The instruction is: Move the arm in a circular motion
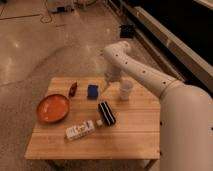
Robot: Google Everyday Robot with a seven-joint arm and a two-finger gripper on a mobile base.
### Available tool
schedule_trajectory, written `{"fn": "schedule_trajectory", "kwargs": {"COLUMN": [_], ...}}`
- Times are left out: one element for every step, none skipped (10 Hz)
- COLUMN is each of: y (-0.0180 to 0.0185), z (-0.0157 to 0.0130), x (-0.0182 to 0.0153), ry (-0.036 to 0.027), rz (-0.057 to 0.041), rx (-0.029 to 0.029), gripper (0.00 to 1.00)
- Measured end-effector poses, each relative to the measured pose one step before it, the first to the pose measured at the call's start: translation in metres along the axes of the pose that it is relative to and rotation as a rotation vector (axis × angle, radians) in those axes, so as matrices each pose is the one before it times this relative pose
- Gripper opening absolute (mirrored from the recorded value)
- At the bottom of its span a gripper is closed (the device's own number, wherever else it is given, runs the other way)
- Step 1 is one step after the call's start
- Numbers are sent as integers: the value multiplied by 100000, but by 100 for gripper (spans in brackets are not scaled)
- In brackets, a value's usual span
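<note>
The arm (150, 80) is large, glossy and white. It comes in from the lower right, rises to a bent joint (117, 51) above the table's far edge, then turns down. Its gripper (108, 86) hangs low over the back of the wooden table (135, 135), just right of a blue block (92, 91) and left of a white cup-shaped thing (125, 90). I see nothing held in it.
On the table lie an orange bowl (52, 108) at the left, a small red object (73, 88) behind it, a black oblong object (106, 113) in the middle, and a white-labelled bottle (80, 130) near the front. Shiny floor surrounds the table; a dark wall runs at the right.
</note>
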Motion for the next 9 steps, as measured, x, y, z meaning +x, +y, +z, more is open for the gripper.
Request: {"fn": "schedule_trajectory", "kwargs": {"y": [-1136, -1380, -511, -281, -454, 824, 630, 28, -947], "z": [68, 118, -79, -232, -587, -287, -17, 19, -70], "x": [1233, 1212, -101, -608, -1047, -1123, -415, -270, -479], "ry": [-488, 105, -275, -234, -397, -287, -212, -286, -260], "rz": [-3502, -2340, 1948, 1770, -411, -516, -950, -995, 93], "rx": [-136, -44, -141, -393, -601, -416, -471, 101, 204], "gripper": [79, 73, 63, 53, 41, 38, 38, 38, 38]}}
